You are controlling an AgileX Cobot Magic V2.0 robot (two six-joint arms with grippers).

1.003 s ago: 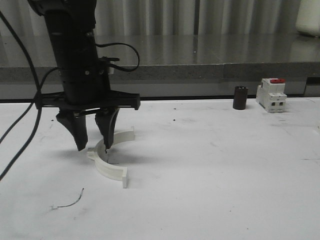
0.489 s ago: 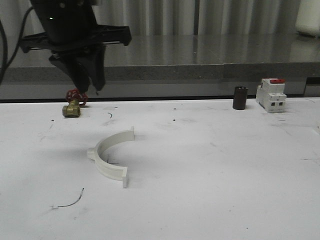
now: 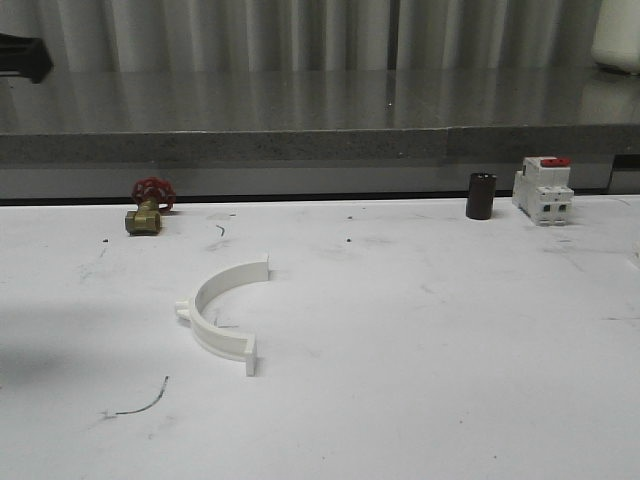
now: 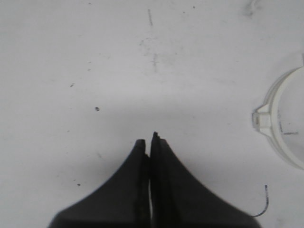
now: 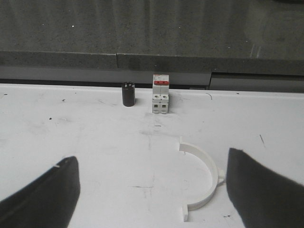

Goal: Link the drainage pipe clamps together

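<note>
In the front view, one white drainage pipe clamp point(image 3: 222, 312) is seen lying flat on the white table point(image 3: 420, 380), its curved back toward the left and its two flat end flanges pointing right. A small tab is set on its outer curve. A brass valve with a red handwheel point(image 3: 148, 207) stands behind it near the table's far edge, well apart from it. Far to the right, a black cylinder point(image 3: 481, 195) and a white breaker with a red top point(image 3: 543, 190) stand just beside each other. A thin dark curved mark is on the table in front of the clamp.

In the left wrist view, the left gripper point(image 4: 151, 138) is seen with its two dark fingers pressed together, nothing held between them. The clamp point(image 4: 280, 128) lies off to one side of the fingertips, apart from them, with its outer tab turned toward the gripper. Bare table lies directly below the tips.

In the right wrist view, the right gripper point(image 5: 152, 190) is spread wide, with one finger point(image 5: 47, 194) at each edge of the picture. The clamp point(image 5: 204, 178) lies on the table between the fingers, nearer one of them; whether it touches that finger cannot be judged, probably not. Beyond the gripper, the black cylinder point(image 5: 128, 94) and the breaker point(image 5: 161, 93) stand side by side.
</note>
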